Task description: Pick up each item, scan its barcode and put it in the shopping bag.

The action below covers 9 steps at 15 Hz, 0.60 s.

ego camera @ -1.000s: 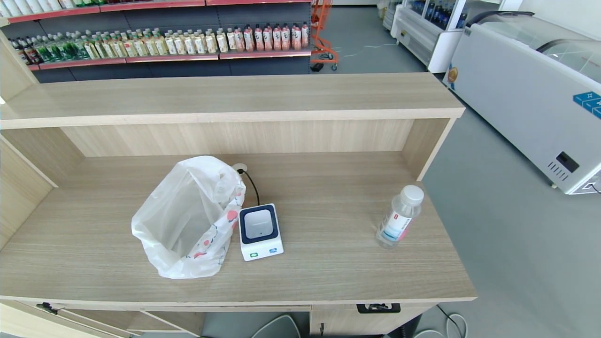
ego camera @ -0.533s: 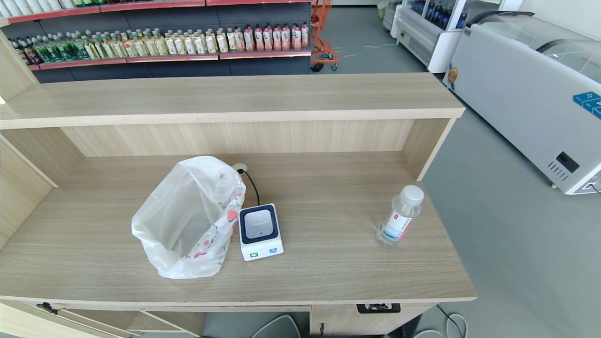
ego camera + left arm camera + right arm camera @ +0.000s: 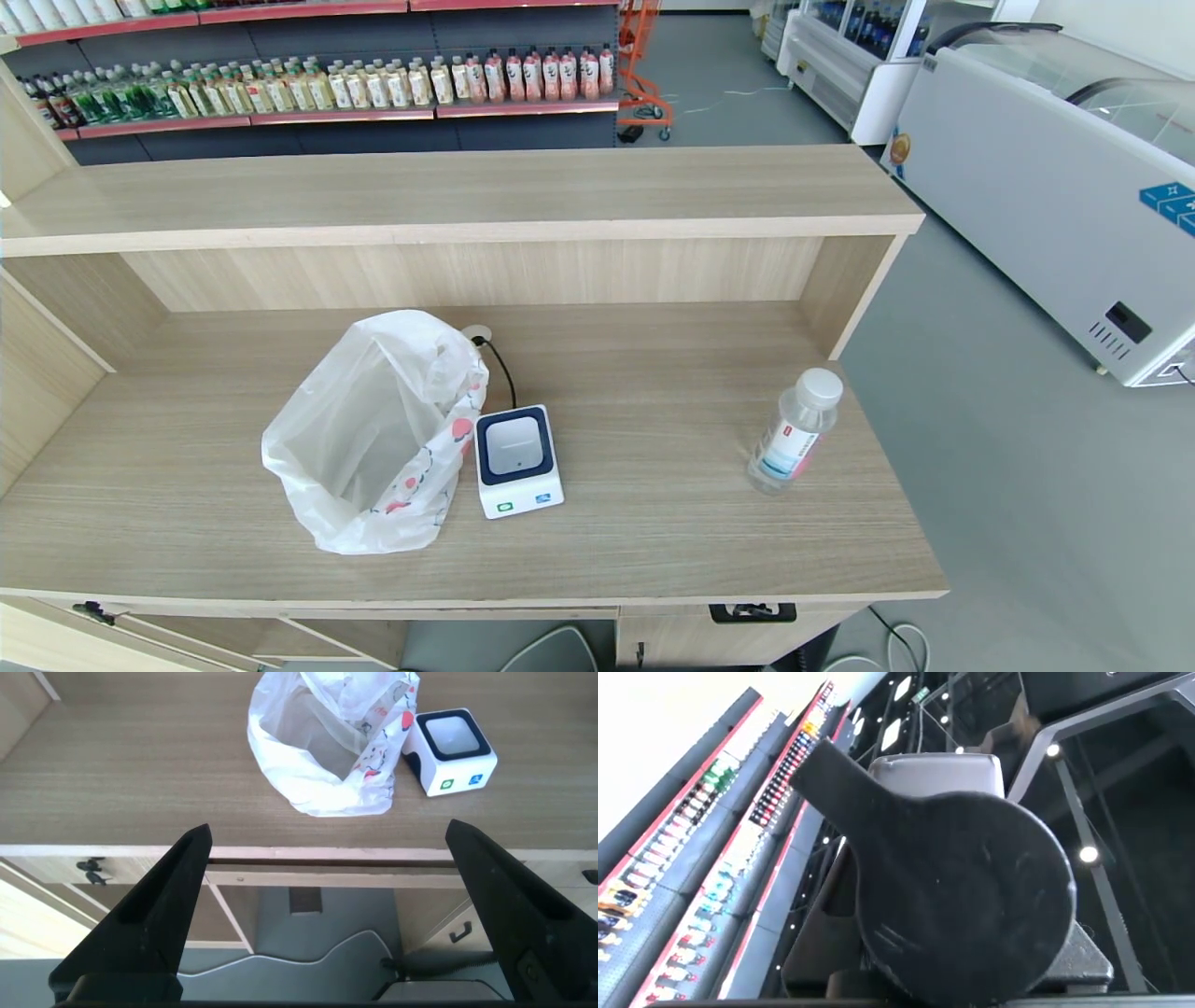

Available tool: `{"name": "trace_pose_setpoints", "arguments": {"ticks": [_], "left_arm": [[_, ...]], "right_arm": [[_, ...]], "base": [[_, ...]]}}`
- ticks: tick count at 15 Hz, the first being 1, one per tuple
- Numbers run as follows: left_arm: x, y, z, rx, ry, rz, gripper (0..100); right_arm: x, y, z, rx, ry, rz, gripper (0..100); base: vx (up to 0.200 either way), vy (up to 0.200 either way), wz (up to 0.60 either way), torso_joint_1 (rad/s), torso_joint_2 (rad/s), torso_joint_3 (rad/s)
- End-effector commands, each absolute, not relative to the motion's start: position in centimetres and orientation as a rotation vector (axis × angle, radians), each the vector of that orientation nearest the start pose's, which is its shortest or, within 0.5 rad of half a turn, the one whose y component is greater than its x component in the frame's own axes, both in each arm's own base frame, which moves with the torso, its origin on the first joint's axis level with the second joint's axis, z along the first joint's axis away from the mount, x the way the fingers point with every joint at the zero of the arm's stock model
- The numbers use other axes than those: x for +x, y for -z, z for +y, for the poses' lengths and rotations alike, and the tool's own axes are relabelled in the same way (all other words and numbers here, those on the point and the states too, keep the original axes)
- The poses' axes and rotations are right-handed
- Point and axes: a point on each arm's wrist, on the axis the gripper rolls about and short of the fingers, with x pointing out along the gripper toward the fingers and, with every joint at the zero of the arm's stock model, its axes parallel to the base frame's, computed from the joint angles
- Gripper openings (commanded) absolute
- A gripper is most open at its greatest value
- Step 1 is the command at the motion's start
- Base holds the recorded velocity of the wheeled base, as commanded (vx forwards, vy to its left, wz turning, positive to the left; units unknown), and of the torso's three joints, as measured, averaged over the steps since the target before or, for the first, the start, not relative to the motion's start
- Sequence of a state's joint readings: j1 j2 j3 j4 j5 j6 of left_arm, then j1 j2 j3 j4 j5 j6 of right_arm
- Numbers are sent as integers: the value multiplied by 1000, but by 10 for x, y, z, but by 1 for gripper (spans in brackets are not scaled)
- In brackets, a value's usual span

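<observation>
- Presently on the counter (image 3: pixel 653 532): three loose things, namely one bottle, one shopping bag and one scanner.
- Bottle (image 3: pixel 794 431), count one: clear plastic with a white cap and a paper label. It stands upright near the counter's right end, well apart from the scanner and free of both tools.
- Shopping bag (image 3: pixel 373 439), count one: thin white plastic with a pink print along one side. Its mouth gapes upward, and it sits left of centre with its printed side just beside the scanner.
- Scanner (image 3: pixel 518 459), count one: a white box with a dark-framed window on top and two small marks on its near face, one green and one blue.
- Cable (image 3: pixel 499 369), count one: black, running from behind the scanner to a round port at the back of the counter.
- Left tool (image 3: pixel 327 833), count one: two dark fingers spread wide with nothing between them. It is held off the counter's near edge, facing the shopping bag and scanner.
- Right tool (image 3: pixel 952 887), count one: possibly the dark rounded mass seen against shelving and ceiling lights. Whether it is wide or narrow cannot be told.
- Store shelf (image 3: pixel 327 89), beyond the counter: one long row of drink bottles, too many and too small to count.
</observation>
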<state>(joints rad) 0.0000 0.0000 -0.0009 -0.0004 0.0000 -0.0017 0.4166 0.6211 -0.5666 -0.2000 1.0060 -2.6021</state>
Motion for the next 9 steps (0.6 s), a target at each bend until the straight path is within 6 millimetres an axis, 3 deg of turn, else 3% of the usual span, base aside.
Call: {"name": "trace_pose_setpoints", "arguments": {"ticks": [1,2,3,4,5,6,7,9], "left_arm": [[-23,-76,0,-2,0,-2,100],[-23,-76,0,-2,0,2,100],[-23,-76,0,-2,0,0,100],[-23,-76,0,-2,0,2,100],[-23,-76,0,-2,0,0,100],[-23,-76,0,-2,2,2,100],[-23,-76,0,-2,0,0,100],[-23,-76,0,-2,0,0,100]], "right_arm": [[23,-254,31,-2066,-338,-1801,0],[29,-260,32,-2045,-395,-1713,0],[43,-277,34,-1964,-488,-1550,0],[58,-294,35,-1882,-534,-1299,0],[65,-294,32,-1767,-566,-1013,0],[67,-286,28,-1528,-591,-637,0],[57,-286,23,-1406,-528,-480,0],[55,-268,21,-1171,-635,-278,0]], "base": [[0,0,0,0,0,0],[0,0,0,0,0,0],[0,0,0,0,0,0],[0,0,0,0,0,0],[0,0,0,0,0,0],[0,0,0,0,0,0],[0,0,0,0,0,0],[0,0,0,0,0,0]]}}
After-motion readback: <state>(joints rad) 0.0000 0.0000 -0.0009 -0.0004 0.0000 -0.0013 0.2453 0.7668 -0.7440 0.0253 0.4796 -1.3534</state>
